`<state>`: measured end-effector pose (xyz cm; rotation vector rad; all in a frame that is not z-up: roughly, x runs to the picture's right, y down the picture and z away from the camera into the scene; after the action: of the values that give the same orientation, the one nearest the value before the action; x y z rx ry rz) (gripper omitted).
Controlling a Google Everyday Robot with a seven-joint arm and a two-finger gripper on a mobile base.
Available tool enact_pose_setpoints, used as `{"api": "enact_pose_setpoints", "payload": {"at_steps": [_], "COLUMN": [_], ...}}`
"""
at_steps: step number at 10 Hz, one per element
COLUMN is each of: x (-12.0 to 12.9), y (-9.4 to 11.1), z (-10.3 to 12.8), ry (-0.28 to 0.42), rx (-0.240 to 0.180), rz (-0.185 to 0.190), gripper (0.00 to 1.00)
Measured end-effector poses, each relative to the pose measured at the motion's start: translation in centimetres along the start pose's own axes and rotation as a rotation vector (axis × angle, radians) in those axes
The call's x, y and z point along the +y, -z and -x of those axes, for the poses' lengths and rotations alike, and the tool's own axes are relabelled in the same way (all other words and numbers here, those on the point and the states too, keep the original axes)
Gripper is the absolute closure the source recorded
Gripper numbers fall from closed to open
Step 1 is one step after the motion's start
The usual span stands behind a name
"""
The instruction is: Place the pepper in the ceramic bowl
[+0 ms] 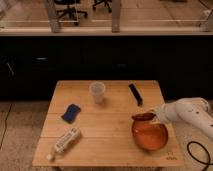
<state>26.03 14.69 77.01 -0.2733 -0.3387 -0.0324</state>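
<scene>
The ceramic bowl (150,136) is large, glossy and orange-brown, and stands at the front right of the wooden table (107,125). The pepper (143,117) is small and dark red-orange. It lies across the bowl's far rim, right at the tip of my gripper (156,115). The gripper comes in from the right on the white arm (187,114) and sits just above the bowl's far right edge. Whether the pepper is held or rests on the rim I cannot tell.
A translucent white cup (97,92) stands at the table's back middle. A black oblong object (135,94) lies at the back right. A blue item (72,112) lies at the left, and a white bottle (65,141) lies at the front left. A black cable (198,153) lies to the table's right.
</scene>
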Motion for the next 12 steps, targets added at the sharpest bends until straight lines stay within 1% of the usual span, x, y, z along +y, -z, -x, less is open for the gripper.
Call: {"api": "enact_pose_setpoints", "payload": {"at_steps": [1, 3, 4, 6, 11, 12], "x": [0.1, 0.6, 0.8, 1.1, 2.6, 2.8], "y": [0.0, 0.2, 0.2, 0.3, 0.1, 0.1], "z": [-0.1, -0.4, -0.6, -0.5, -1.9, -2.1], "ry": [-0.004, -0.055, -0.065, -0.072, -0.102, -0.107], "rx": [0.002, 0.012, 0.015, 0.019, 0.056, 0.056], "rz": [0.004, 0.015, 0.017, 0.02, 0.04, 0.042], "gripper": [0.99, 0.99, 0.99, 0.99, 0.99, 0.99]}}
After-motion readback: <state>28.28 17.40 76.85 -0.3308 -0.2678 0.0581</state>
